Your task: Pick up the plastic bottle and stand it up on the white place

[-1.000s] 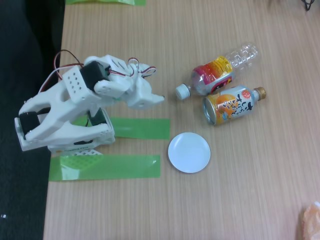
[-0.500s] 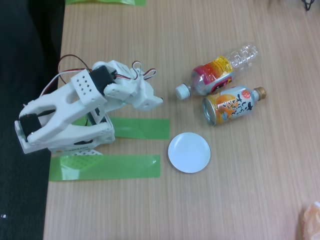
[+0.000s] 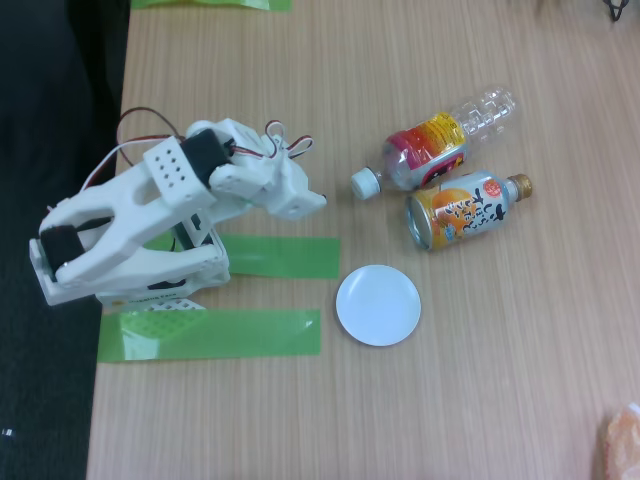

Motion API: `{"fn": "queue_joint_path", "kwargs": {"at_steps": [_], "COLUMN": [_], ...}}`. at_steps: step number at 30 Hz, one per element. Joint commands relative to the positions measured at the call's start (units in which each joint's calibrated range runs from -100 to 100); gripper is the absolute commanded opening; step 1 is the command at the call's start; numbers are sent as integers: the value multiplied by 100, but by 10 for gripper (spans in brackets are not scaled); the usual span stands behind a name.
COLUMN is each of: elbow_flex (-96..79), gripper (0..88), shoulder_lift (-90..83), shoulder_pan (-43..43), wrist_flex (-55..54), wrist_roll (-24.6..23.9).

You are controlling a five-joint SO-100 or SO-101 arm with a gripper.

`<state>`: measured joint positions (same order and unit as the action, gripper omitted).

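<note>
Wood-grain table (image 3: 480, 400) fills the fixed view, with a dark strip down its left edge and two green tape strips (image 3: 210, 333) by the arm's base. The bottle (image 3: 437, 142) lies on its side, cap toward the arm, label mid-body, and just below it, about touching, lies an orange can (image 3: 462, 210). The plate (image 3: 378, 305) sits bare, near both. The gripper (image 3: 315, 197) points at the cap from a short way off, holding nothing; whether its jaws are spread I cannot tell (they blur into the white wrist). The reach is the step in hand, I judge: come in over the ribbed upper body, away from the can, and clamp across the bottle's width so it can be swung upright.
</note>
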<state>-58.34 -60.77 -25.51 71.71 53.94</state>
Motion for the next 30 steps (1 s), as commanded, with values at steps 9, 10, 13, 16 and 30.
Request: {"fn": "queue_joint_path", "kwargs": {"at_steps": [9,10,13,16,30], "elbow_flex": [1402,1420,1420,1438,1664], "gripper": [340,340,340,340,340], "shoulder_lift": [1437,1462,1462,1462,1512], "shoulder_pan": [-41,-41,-41,-41,-41], "wrist_flex": [306,306,314,306,306], "wrist_roll": [-39,-39,-39,-39,-39]}}
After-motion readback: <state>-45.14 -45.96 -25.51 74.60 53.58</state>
